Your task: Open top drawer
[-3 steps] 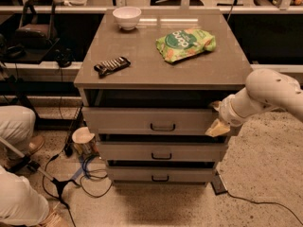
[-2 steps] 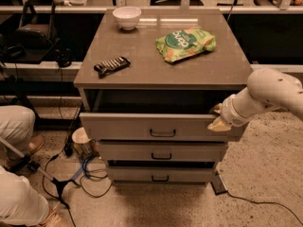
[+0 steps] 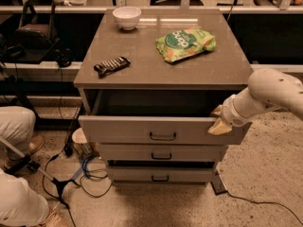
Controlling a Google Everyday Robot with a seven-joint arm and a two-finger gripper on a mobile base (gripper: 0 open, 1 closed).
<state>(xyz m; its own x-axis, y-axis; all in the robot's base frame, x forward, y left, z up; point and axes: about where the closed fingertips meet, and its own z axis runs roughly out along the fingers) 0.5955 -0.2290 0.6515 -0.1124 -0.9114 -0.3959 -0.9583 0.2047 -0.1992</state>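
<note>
The top drawer (image 3: pixel 123 130) is the widest grey drawer of the cabinet, with a small black loop handle (image 3: pixel 163 136). It stands pulled out toward me, and its dark interior (image 3: pixel 156 103) shows under the cabinet top. My gripper (image 3: pixel 218 120) is at the drawer's right end, with tan fingers (image 3: pixel 219 126) over the top edge of the drawer front. The white arm (image 3: pixel 272 94) reaches in from the right.
Two shallower grey drawers (image 3: pixel 161 153) sit shut below. On the cabinet top (image 3: pixel 142 67) lie a white bowl (image 3: pixel 127 17), a green snack bag (image 3: pixel 185 43) and a dark snack bar (image 3: pixel 111 65). A person's legs (image 3: pixel 16 174), cables and a cup (image 3: pixel 78 138) are on the floor at left.
The top drawer has slid further out toward me, and more of its dark interior shows. My gripper has stayed at the drawer's right end.
</note>
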